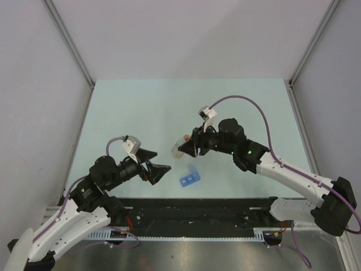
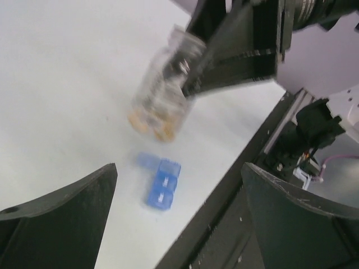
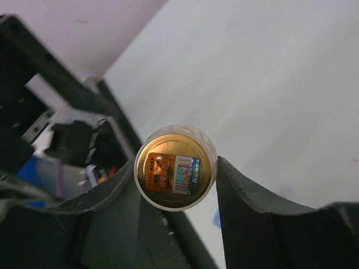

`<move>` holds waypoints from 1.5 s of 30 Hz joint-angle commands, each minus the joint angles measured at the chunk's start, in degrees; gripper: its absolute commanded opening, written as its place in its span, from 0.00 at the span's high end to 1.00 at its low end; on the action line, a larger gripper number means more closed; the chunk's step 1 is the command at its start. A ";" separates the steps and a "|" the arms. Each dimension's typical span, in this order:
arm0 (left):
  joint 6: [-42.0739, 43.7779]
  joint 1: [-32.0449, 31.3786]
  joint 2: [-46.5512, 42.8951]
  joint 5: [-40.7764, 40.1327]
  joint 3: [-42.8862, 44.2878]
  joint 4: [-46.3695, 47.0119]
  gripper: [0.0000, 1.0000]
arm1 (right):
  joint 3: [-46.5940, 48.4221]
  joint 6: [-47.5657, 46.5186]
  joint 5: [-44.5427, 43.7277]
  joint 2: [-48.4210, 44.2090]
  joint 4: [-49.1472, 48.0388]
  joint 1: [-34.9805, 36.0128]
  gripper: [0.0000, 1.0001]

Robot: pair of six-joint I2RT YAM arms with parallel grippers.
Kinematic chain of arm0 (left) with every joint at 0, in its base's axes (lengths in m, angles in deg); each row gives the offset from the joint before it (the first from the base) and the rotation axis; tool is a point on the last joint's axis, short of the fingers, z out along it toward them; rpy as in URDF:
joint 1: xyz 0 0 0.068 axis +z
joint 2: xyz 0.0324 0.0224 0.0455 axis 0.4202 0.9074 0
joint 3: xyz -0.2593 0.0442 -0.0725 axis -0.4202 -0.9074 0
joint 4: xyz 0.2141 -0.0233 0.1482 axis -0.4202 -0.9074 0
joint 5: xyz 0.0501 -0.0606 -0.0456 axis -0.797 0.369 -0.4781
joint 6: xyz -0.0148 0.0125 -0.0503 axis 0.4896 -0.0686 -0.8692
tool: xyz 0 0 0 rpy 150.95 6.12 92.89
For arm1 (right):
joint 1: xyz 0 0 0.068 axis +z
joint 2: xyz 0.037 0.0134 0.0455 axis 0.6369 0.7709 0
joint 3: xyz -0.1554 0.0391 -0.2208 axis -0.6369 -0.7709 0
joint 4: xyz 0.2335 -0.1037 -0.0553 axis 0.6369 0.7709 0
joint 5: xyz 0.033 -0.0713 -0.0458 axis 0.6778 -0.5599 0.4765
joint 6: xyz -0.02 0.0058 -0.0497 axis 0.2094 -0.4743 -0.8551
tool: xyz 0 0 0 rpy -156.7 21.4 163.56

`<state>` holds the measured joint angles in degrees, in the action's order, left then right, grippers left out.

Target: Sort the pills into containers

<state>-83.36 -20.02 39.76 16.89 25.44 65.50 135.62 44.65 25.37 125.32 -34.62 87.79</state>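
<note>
The blue pill box [image 1: 190, 179] lies on the table near the front edge, one lid flap open; it also shows in the left wrist view [image 2: 161, 184]. My right gripper [image 1: 189, 148] is shut on a clear pill bottle [image 1: 179, 150] and holds it tilted above the table, just behind the box. In the right wrist view the bottle's gold cap [image 3: 175, 168] sits between my fingers [image 3: 241, 196]. Orange pills [image 2: 152, 122] lie in the bottle's lower end. My left gripper [image 1: 161, 170] is open and empty, left of the box.
A black rail [image 1: 197, 206] runs along the table's front edge, close in front of the pill box. Grey walls enclose the table on the left, right and back.
</note>
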 commanded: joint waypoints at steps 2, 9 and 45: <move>10.20 -0.14 -0.17 0.14 4.68 6.72 0.03 | 3.73 8.53 18.89 -2.99 4.78 0.55 1.00; 11.88 -3.47 6.07 4.37 6.35 10.33 0.05 | 4.00 13.02 25.67 -4.92 2.42 0.64 1.00; 9.24 -12.00 11.34 3.31 4.68 11.74 0.50 | 4.00 19.09 24.44 -5.01 -1.90 1.17 1.00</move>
<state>-74.64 -31.73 51.41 19.45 29.92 75.42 137.26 63.01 48.87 120.95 -34.84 88.20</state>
